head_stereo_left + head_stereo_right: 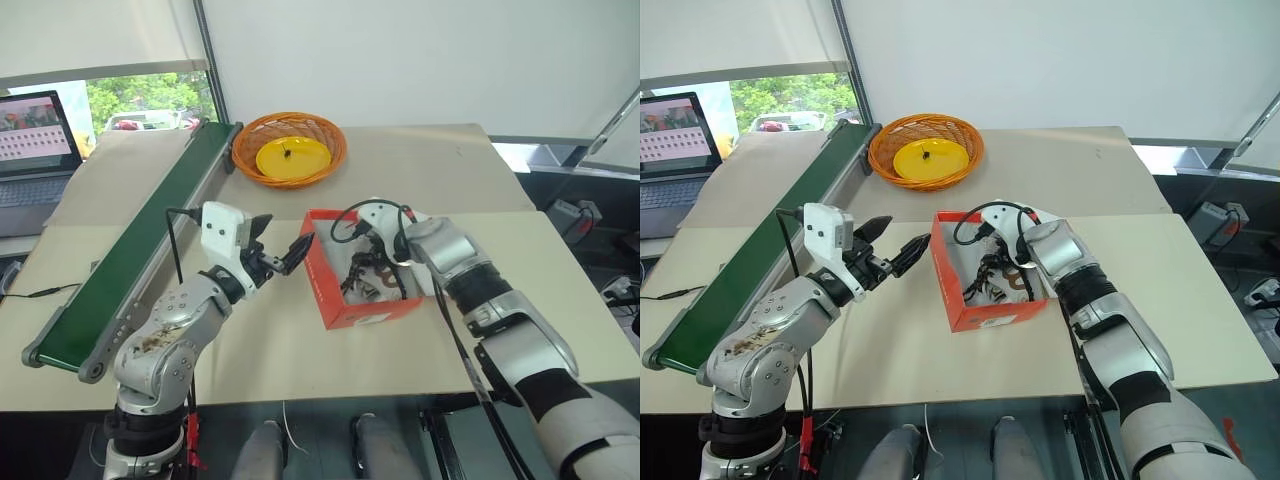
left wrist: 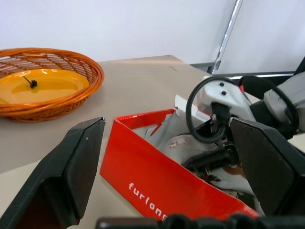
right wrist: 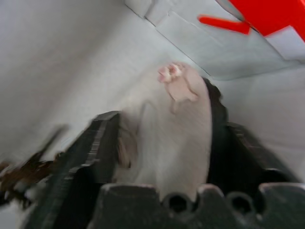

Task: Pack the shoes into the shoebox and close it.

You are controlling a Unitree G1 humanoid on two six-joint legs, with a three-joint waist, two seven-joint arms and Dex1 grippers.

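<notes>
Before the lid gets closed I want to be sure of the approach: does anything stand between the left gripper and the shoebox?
Nothing visible does. The left gripper hangs open beside the shoebox, with bare table between them. The right gripper is inside the box, its fingers on either side of a shoe.

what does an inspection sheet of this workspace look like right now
surface: beige table, bare at the front.
job's things: red-orange shoebox open, lid not closed; a white shoe lies inside between the right gripper's fingers, dark laces beside it.
clutter: orange wicker basket with yellow plate; green conveyor belt.
grippers: left gripper open, empty, just left of the box; right gripper down inside the box, fingers spread around the shoe, not clamped.
cables: black loops on both wrists; one thin cable at the table's left edge.
surroundings: laptop at far left, window behind it.
</notes>
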